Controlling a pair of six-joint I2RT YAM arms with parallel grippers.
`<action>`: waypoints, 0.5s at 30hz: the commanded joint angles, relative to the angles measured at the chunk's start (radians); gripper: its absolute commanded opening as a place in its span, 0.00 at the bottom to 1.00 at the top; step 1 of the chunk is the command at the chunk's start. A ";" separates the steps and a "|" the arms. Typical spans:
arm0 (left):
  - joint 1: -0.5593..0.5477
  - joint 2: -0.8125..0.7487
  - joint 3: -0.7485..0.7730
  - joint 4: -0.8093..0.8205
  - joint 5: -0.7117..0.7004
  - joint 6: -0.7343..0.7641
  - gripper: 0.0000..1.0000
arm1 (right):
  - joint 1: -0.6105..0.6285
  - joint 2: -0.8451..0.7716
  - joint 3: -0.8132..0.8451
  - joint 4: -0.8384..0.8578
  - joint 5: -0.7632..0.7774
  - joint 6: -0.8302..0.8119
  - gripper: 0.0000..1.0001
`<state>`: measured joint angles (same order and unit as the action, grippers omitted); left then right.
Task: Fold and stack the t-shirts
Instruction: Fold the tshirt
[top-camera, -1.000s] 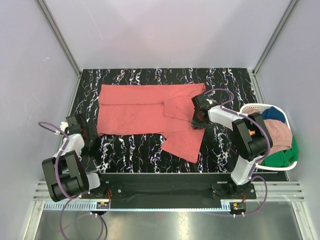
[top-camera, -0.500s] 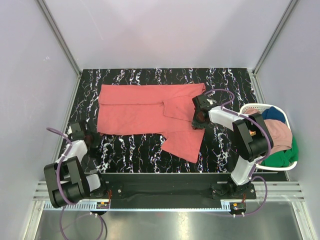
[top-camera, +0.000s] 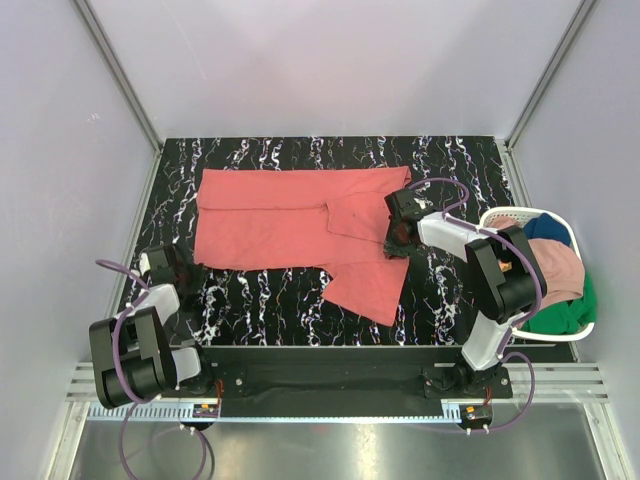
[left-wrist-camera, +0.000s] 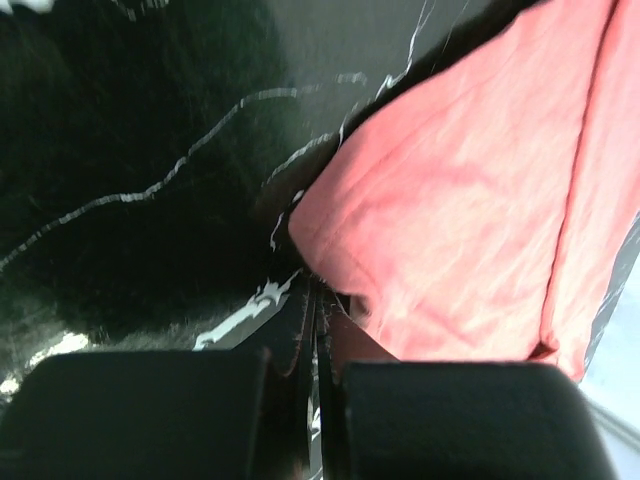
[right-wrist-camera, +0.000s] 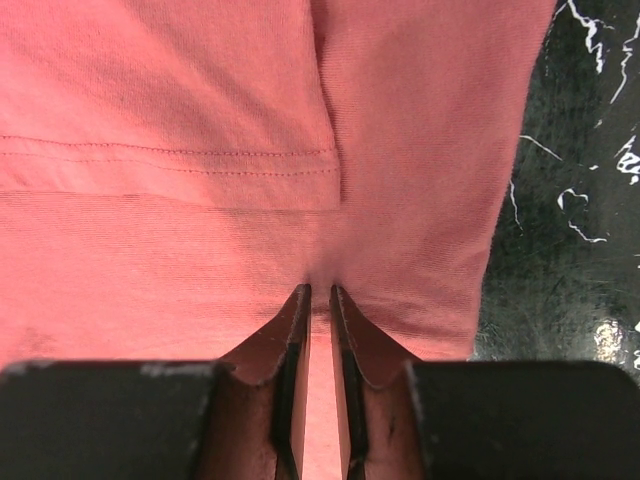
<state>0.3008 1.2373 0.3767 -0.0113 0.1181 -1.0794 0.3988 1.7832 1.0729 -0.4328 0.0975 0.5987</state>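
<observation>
Currently, the coral-red t-shirt (top-camera: 290, 225) lies partly folded mid-frame on the table (top-camera: 450, 160) — right tool (right-wrist-camera: 320, 290) clamped on its right-hand edge. Left tool (left-wrist-camera: 312, 290) closed, empty, lower left, just beside the shirt's corner.

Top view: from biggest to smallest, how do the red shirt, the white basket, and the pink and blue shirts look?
1. red shirt
2. white basket
3. pink shirt
4. blue shirt, though it is partly buried, so its full size is unsure
</observation>
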 joint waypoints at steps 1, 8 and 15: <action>-0.003 -0.002 -0.012 0.080 -0.092 -0.027 0.00 | -0.014 0.010 0.009 0.022 -0.012 -0.005 0.20; -0.003 -0.015 0.008 0.051 -0.196 -0.017 0.00 | -0.034 -0.013 -0.027 0.035 -0.010 -0.002 0.20; -0.003 -0.003 0.037 0.134 -0.227 0.006 0.00 | -0.038 -0.021 -0.041 0.048 -0.019 -0.004 0.20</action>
<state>0.3000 1.2373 0.3737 0.0341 -0.0452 -1.0985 0.3714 1.7752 1.0519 -0.3946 0.0605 0.5995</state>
